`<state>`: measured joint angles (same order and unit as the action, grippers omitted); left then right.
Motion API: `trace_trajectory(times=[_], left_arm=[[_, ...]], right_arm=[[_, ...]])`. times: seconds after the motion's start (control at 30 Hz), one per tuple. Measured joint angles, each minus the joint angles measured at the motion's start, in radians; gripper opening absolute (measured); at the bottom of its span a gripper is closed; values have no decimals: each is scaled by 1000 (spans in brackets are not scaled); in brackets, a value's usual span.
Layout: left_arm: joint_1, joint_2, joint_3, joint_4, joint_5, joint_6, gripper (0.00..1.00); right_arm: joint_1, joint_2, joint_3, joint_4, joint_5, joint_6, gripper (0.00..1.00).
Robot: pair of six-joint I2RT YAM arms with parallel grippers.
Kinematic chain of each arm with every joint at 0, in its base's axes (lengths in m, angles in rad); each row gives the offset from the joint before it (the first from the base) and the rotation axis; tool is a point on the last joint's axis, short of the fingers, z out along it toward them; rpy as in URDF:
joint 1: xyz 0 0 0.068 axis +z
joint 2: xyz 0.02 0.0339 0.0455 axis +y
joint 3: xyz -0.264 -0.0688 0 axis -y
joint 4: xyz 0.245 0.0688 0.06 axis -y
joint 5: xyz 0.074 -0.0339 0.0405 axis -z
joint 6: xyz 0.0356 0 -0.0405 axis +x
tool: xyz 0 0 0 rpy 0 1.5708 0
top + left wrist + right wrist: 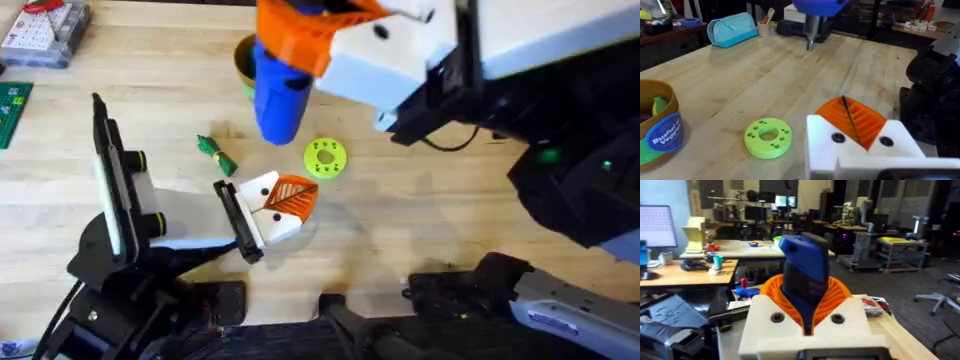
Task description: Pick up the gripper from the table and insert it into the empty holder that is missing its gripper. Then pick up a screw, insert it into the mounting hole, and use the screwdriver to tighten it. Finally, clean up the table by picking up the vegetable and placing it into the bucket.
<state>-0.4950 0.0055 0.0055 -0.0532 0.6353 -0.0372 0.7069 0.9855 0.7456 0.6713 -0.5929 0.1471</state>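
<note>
My right gripper point(300, 40) hangs high over the table's far side, shut on the blue screwdriver point(275, 95), which points down; its orange fingers point(840, 297) wrap the blue body point(805, 270). The screwdriver's metal tip point(811, 42) hovers above bare wood. The holder point(150, 215) is the white end block on my left arm. The gripper point(290, 197), orange and ribbed, sits in its white end block point(860, 145). My left gripper point(852, 122) is shut with nothing in it. The vegetable point(215, 152) lies on the table. The bucket point(660, 125) stands behind the screwdriver. The screw is out of view.
A lime-green disc with holes point(325, 158) lies between the left gripper and the screwdriver. A clear parts box point(45, 30) and a green board point(12, 110) sit at the far left. A blue case point(732, 27) rests at the table's far end.
</note>
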Motion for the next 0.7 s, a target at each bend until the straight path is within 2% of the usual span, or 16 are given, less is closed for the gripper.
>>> trace_trajectory(times=[0.23,0.5,0.7], left_arm=[[0,0,0,0,0,0,13],[0,0,0,0,0,0,13],[0,0,0,0,0,0,13]], right_arm=[[-110,3,-1,-106,18,-22,41],[-271,5,-1,-250,131,-90,41],[-368,5,-2,-448,218,-106,40]])
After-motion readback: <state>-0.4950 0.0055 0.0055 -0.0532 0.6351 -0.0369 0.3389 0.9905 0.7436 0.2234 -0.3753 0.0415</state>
